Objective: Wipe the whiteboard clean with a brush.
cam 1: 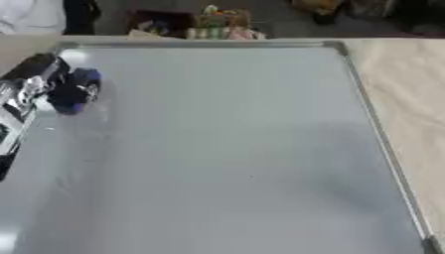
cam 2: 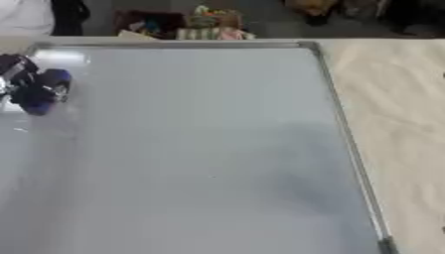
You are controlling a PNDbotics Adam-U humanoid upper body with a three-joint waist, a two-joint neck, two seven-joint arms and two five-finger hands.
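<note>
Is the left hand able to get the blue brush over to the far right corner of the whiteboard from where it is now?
Probably yes. The left hand holds the blue brush at the far left of the whiteboard, and nothing lies on the board between it and that corner. Whether the arm stretches that far across is uncertain.

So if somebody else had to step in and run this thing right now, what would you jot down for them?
Left hand: at the whiteboard's far left, fingers curled round the blue brush, which sits on the board surface.
Right hand: not in either view.
Whiteboard: lies flat on the cloth-covered table, metal frame along its right edge. No writing or marks can be made out on it, only soft shadows and a glare patch near the far left corner.
Done: the visible surface looks clean.
Left: check the near left edge under the arm, which is hidden, then set the brush down.
</note>
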